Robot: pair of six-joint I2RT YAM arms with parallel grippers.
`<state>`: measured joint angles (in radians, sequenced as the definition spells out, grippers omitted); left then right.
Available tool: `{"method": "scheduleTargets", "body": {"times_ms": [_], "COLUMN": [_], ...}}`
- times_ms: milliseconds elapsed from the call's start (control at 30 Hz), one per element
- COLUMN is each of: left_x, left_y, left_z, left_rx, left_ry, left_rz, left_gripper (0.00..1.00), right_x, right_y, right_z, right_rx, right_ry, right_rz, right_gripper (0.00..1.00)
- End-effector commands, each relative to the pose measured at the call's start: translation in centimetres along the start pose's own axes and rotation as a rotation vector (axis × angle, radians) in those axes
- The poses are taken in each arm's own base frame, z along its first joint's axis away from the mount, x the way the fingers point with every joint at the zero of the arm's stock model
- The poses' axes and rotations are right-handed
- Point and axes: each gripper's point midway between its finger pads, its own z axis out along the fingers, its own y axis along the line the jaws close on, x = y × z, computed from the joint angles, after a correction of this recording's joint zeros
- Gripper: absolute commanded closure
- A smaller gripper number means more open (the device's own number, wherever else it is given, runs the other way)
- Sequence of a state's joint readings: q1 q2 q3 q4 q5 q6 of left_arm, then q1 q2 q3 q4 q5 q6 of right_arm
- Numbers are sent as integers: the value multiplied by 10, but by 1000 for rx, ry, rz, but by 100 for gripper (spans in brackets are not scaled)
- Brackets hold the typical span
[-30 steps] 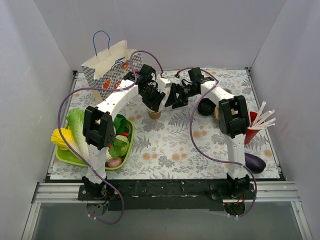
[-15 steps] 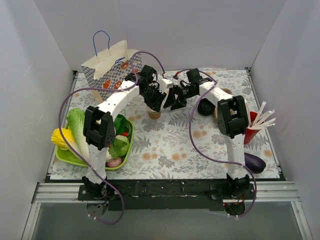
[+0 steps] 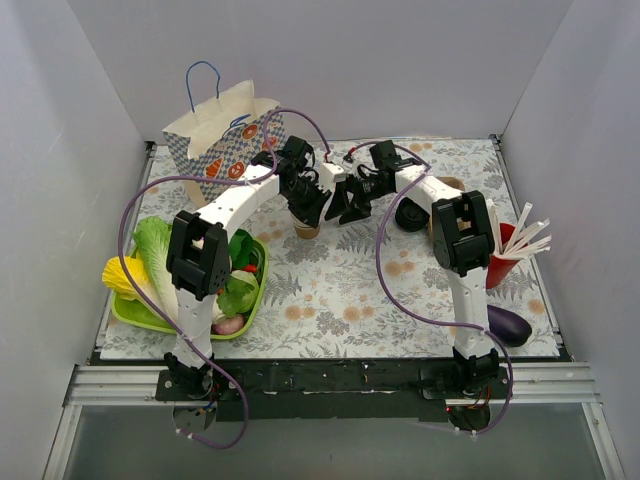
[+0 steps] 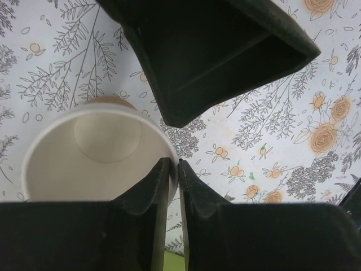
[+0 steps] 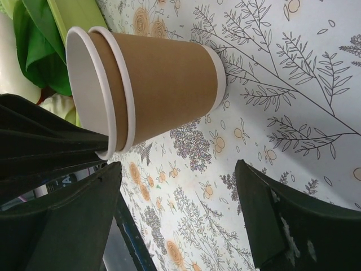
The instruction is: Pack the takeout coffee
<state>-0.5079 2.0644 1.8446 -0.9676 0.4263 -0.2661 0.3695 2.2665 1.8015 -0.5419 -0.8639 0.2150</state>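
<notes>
**Top view.** The left gripper (image 3: 309, 211) covers the paper cups (image 3: 308, 230) beneath it, all but the base. Behind the right gripper (image 3: 342, 208), its own arm (image 3: 455, 235) hides part of the black lid (image 3: 408, 216) and most of the cardboard cup carrier (image 3: 452, 184).

**Left wrist view.** The fingers (image 4: 149, 192) mask the cup's near rim, and the lower edge crops them.

**Right wrist view.** The rim beside the left gripper's fingers (image 5: 51, 135) is hidden. These are two cups, nested.

Small tan kraft cup (image 3: 308, 229) stands upright, uncovered, its white inside empty (two white rims show, as it is nested with a second cup); the round black lid (image 3: 409, 216) lies apart at its three o'clock
</notes>
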Motion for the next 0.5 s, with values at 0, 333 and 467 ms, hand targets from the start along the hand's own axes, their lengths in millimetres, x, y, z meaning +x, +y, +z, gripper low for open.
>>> {"method": "scheduleTargets", "body": {"times_ms": [0,333,467], "left_x": [-15,-17,-17], "left_y": [-6,-12,-14], "left_z": [-14,-15,-15], "left_rx": [-8,9,15], "left_ry": [-56,-69,-73], "left_rz": [18,-41,-62], "left_gripper": [93,100,100], "right_x": [2,1,2], "right_y": [3,4,5], "right_z": [6,13,18], "right_rx": [-27,-34,-41], "right_ry": [7,11,17], "right_rz": [1,-1,1], "right_gripper": [12,12,12]}}
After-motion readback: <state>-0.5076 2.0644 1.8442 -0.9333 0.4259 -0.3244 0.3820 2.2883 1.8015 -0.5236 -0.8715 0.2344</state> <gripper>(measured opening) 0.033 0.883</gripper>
